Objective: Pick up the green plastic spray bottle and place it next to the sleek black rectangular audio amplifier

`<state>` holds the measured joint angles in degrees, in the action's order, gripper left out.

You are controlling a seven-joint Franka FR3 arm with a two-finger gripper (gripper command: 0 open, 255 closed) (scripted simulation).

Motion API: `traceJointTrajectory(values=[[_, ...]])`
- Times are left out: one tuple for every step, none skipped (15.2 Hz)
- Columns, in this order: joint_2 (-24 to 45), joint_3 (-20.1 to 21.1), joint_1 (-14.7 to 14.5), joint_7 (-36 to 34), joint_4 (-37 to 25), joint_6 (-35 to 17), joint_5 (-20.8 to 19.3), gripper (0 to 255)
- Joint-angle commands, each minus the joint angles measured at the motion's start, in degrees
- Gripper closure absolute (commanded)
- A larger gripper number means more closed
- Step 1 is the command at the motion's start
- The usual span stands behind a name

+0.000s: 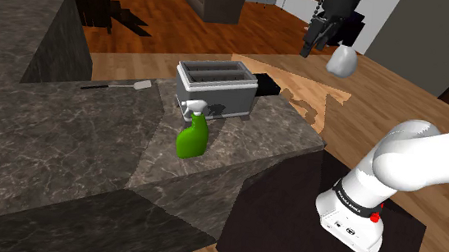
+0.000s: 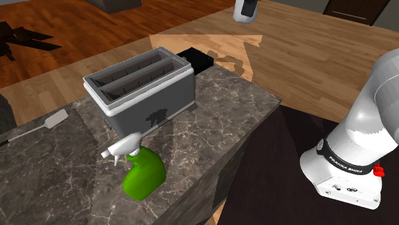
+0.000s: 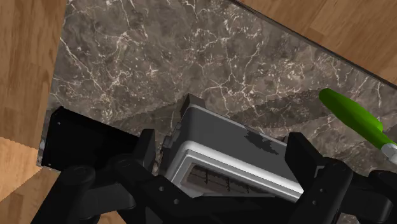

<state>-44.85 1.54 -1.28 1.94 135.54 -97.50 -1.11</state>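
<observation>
Gripper is held spread and empty, well apart from the spray bottle, bright green with white nozzle.

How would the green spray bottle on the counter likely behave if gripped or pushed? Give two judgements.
The green spray bottle looks smooth and tapered, so a grip may slip. Its white trigger head tops a narrow neck; a high push probably tips it.

The green spray bottle, with a white trigger head, stands upright near the long side edge of the marble counter. The flat, black, rectangular amplifier lies well apart from it, at the counter's corner.
</observation>
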Motion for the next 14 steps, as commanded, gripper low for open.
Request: traceJointTrajectory(values=[[0.00,0.00,0.00,0.00,0.00,0.00,0.00,0],[1.67,0.16,-0.86,1.09,-0.25,-1.26,0.34,0],[3.33,0.32,-1.72,2.18,-0.54,-2.48,0.69,0],[5.00,0.50,-2.58,3.27,-0.88,-3.65,1.03,0],[6.67,0.69,-3.43,4.37,-1.25,-4.79,1.37,0],[8.34,0.91,-4.26,5.48,-1.66,-5.88,1.72,0],[10.00,1.14,-5.08,6.60,-2.10,-6.93,2.08,0],[11.64,1.39,-5.88,7.72,-2.58,-7.93,2.43,0],[13.28,1.65,-6.68,8.85,-3.08,-8.89,2.78,0],[14.91,1.91,-7.49,9.96,-3.62,-9.82,3.12,0],[16.52,2.20,-8.28,11.08,-4.18,-10.69,3.46,0],[18.12,2.51,-9.05,12.20,-4.76,-11.53,3.80,0],[19.70,2.83,-9.81,13.32,-5.37,-12.33,4.13,0],[21.27,3.17,-10.57,14.44,-6.00,-13.08,4.45,0]])
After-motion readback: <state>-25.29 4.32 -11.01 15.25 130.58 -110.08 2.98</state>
